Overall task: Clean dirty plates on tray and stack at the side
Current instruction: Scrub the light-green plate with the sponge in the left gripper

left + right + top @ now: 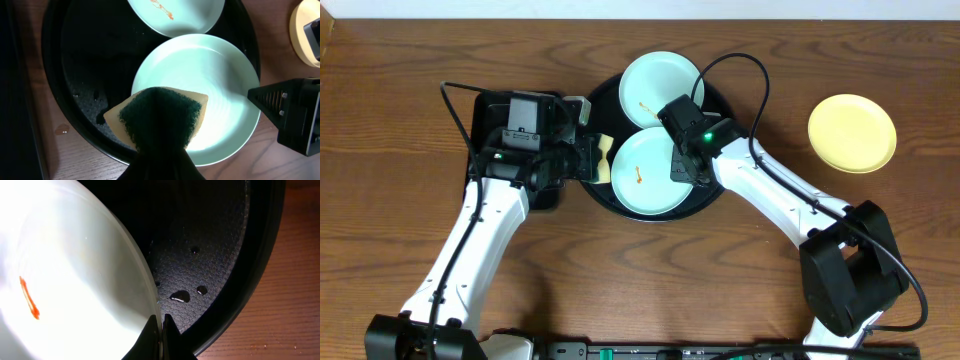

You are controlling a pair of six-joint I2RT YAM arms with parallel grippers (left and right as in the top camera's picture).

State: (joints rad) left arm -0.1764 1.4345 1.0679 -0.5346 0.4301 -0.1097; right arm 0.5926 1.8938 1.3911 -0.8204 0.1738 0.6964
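Observation:
The round black tray holds two light blue plates. The far plate and the near plate each carry an orange smudge. My right gripper is shut on the near plate's right rim; the right wrist view shows its fingers pinching the rim of the plate over the tray. My left gripper is shut on a yellow-green sponge. In the left wrist view the sponge lies at the near plate's left edge. The pale yellow plate lies on the table at the right.
A rectangular black tray sits under my left arm. Water droplets lie on the round tray's floor. Bare wooden table surrounds the yellow plate.

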